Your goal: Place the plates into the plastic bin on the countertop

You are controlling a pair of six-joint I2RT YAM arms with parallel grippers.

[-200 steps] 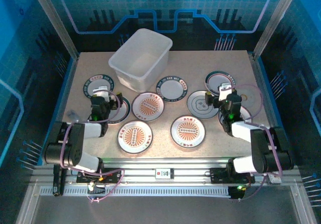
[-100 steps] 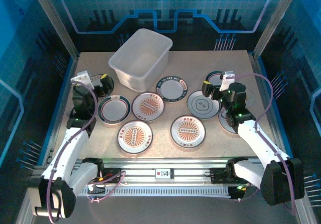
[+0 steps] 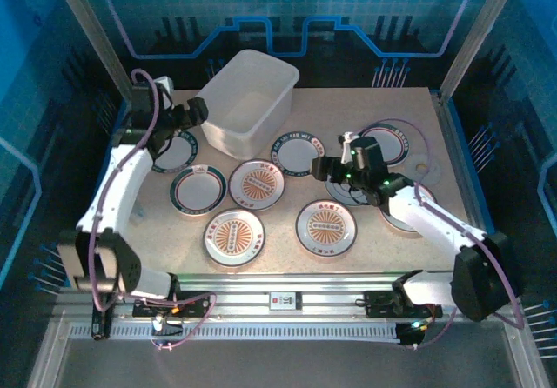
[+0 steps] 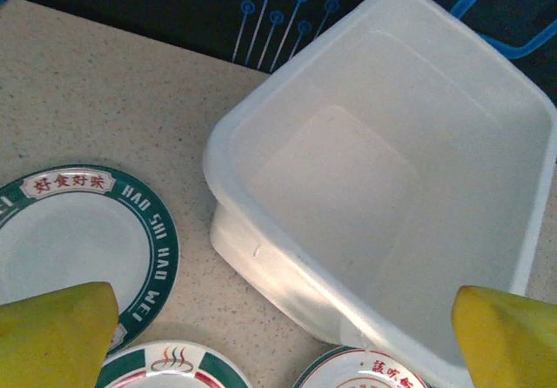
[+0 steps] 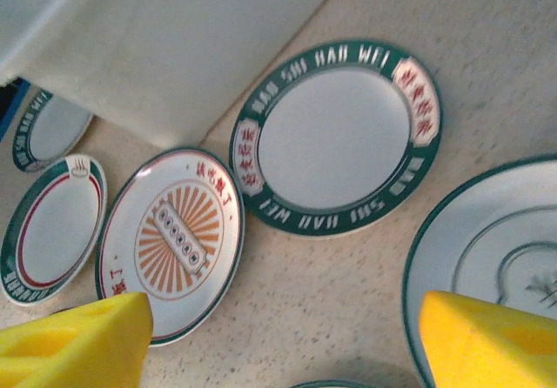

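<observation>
The translucent white plastic bin (image 3: 245, 101) stands at the back of the beige countertop (image 3: 365, 110), and nothing lies in it (image 4: 392, 170). Several plates lie flat in front of it: dark lettered rims (image 3: 296, 153) (image 3: 387, 140) (image 5: 335, 136) (image 4: 78, 231), orange centres (image 3: 258, 182) (image 3: 233, 236) (image 3: 325, 225) (image 5: 170, 240). My left gripper (image 3: 196, 111) (image 4: 283, 344) hangs open just left of the bin's near corner. My right gripper (image 3: 322, 169) (image 5: 283, 344) is open above bare countertop between the lettered plate and a grey plate (image 3: 352, 183), holding nothing.
A thin pale disc (image 3: 435, 157) lies at the right, near a looping purple cable. One plate (image 3: 409, 210) sits partly under the right arm, another (image 3: 171, 151) partly under the left. Blue edging and metal frame posts border the countertop.
Both arms have stretched out from their folded poses. The left gripper rose and swung back to the bin's left side. The right gripper moved left over the middle plates.
</observation>
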